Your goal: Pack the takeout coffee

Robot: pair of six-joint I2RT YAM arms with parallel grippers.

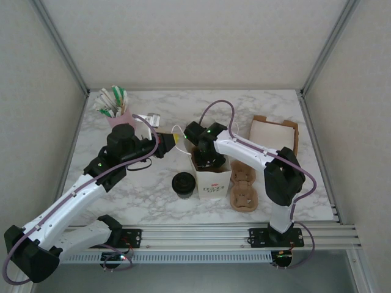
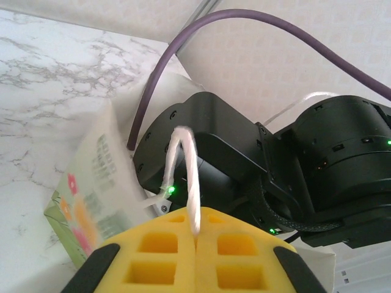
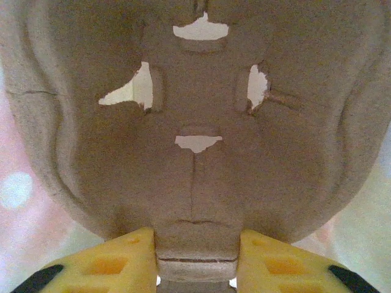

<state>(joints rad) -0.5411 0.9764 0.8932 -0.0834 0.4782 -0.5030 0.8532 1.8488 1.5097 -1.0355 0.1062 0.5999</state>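
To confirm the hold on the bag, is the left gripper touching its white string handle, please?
Touching. In the left wrist view the left gripper is shut on the white string handle, pinching it.

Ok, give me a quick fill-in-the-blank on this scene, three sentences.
1. The left gripper is shut on the paper bag's white string ___.
2. The right gripper, shut on the pulp cup carrier, has ___ fingers.
3. The takeout coffee stands on the marble table, wearing a ___ lid.
Missing: handle, yellow, black.
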